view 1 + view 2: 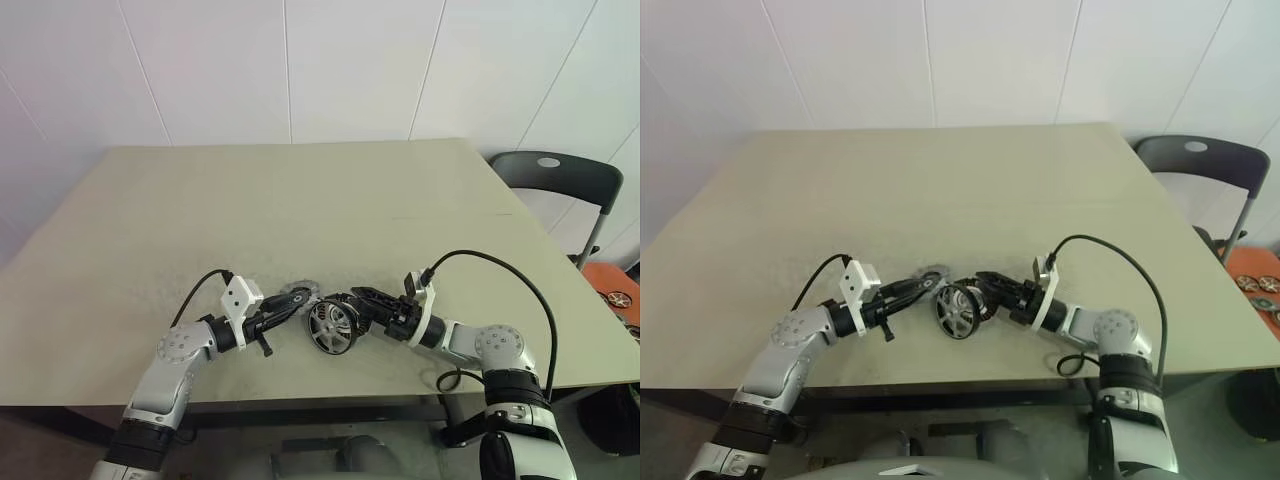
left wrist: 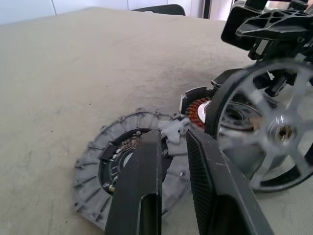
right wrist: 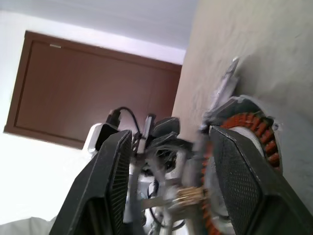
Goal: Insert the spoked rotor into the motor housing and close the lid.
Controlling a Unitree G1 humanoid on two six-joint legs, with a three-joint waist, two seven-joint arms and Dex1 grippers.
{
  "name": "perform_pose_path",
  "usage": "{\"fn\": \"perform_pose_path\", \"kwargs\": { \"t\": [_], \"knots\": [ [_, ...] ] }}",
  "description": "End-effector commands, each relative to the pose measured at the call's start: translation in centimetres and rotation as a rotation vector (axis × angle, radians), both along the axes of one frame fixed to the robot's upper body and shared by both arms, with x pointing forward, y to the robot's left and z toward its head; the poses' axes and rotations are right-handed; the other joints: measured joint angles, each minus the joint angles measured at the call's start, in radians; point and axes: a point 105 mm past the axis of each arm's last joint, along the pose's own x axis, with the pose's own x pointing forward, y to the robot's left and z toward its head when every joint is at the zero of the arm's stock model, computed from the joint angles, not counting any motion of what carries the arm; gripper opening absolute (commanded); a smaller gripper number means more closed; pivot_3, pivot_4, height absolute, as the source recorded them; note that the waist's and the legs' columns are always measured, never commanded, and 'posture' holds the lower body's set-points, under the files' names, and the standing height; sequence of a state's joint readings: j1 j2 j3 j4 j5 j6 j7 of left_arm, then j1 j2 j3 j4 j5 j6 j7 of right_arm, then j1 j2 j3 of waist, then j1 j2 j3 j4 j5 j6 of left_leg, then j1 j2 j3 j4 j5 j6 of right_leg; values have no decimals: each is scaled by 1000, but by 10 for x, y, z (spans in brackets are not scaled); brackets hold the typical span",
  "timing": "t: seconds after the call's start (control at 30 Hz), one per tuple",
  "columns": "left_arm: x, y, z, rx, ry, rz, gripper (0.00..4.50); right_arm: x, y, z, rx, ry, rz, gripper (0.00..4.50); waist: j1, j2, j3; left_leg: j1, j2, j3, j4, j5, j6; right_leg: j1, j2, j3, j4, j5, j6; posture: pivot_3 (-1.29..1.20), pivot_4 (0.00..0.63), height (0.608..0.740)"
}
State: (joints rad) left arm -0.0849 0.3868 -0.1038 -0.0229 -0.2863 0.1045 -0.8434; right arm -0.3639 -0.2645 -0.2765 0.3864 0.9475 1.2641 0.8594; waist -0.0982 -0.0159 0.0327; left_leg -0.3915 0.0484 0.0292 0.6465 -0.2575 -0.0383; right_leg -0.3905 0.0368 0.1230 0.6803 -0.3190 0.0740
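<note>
The spoked rotor [image 1: 333,325] stands on its edge near the table's front, dark rim and silver spokes facing me. It is blurred in both wrist views. Right behind it sits the motor housing [image 2: 198,108], its copper-orange windings [image 3: 247,125] showing. My right gripper [image 1: 362,298] reaches in from the right, fingers [image 3: 112,181] spread wide on either side of the rotor: open. The lid [image 2: 95,171], a grey toothed disc, lies on the table just left of the housing. My left gripper [image 1: 296,303] is slightly open, with its tips over the lid.
The beige table [image 1: 300,200] stretches bare behind the parts, which lie close to its front edge. A black chair [image 1: 555,175] stands off the back right corner. An orange bin [image 1: 615,285] with small wheels sits beyond the right edge.
</note>
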Motion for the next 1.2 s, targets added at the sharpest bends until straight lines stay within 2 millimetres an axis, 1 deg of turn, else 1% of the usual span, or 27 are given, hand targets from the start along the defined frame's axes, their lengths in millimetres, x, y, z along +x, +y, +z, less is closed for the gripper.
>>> {"fn": "perform_pose_path", "kwargs": {
  "t": [0.03,0.13,0.27,0.37,0.43,0.53,0.63,0.73,0.77,0.87,0.93,1.0,1.2],
  "knots": [
    [2,-3,10,-10,-40,-13,924,-5,0,14,12,-68,41,2664,2,0,0,0,0,0,0,0,0,0,0,0,0,0,0,0,0,740],
    [0,-3,9,-10,-38,-15,924,-10,3,25,4,-132,84,2664,1,0,0,-1,0,0,0,0,0,-1,0,0,0,0,0,0,0,740],
    [-1,-3,8,-9,-37,-16,924,-15,5,26,-64,-187,138,2664,0,0,0,-1,0,0,0,0,0,-1,0,0,0,0,0,0,0,740],
    [-1,-3,6,-7,-33,-16,924,-23,9,22,-149,-235,214,2664,1,0,0,-1,0,0,0,0,0,-1,0,0,0,0,0,0,0,740],
    [-1,-3,6,-7,-32,-16,924,-29,12,22,-172,-256,257,2664,1,0,0,-1,0,0,0,0,0,-1,0,0,0,0,0,0,0,740],
    [0,-3,6,-7,-32,-16,924,-36,17,11,-256,-287,315,2664,1,0,0,-1,0,0,0,0,0,-1,0,0,0,0,0,0,0,740],
    [1,-3,6,-7,-32,-16,924,-35,20,12,-240,-292,309,2664,1,0,1,-1,0,0,0,0,0,-1,0,0,0,0,0,0,0,740],
    [0,-3,6,-6,-32,-16,924,-33,20,15,-210,-291,292,2024,1,-1,1,-1,0,0,0,0,0,-1,0,0,0,0,0,0,0,740],
    [0,-4,7,-6,-32,-16,924,-33,19,15,-205,-287,286,1746,2,-1,1,-1,0,0,0,0,0,-1,0,0,0,0,0,0,0,740],
    [-1,-5,7,-5,-33,-20,924,-32,16,12,-206,-275,271,707,2,-1,1,-1,0,0,0,0,0,-1,0,0,0,0,0,0,0,740],
    [-2,-5,8,-5,-33,-22,924,-31,16,12,-201,-270,260,117,4,-1,1,-1,0,0,0,0,0,-1,0,0,0,0,0,0,0,740],
    [-2,-5,8,-5,-33,-24,924,-30,17,15,-177,-268,248,4,9,-2,1,-1,0,-1,0,0,0,0,0,0,0,0,0,0,0,740],
    [-1,-6,6,-1,-28,-25,924,-23,15,31,-50,-244,194,4,27,-2,2,-1,-1,0,1,0,0,-1,-1,0,0,0,0,0,0,740]
  ]
}}
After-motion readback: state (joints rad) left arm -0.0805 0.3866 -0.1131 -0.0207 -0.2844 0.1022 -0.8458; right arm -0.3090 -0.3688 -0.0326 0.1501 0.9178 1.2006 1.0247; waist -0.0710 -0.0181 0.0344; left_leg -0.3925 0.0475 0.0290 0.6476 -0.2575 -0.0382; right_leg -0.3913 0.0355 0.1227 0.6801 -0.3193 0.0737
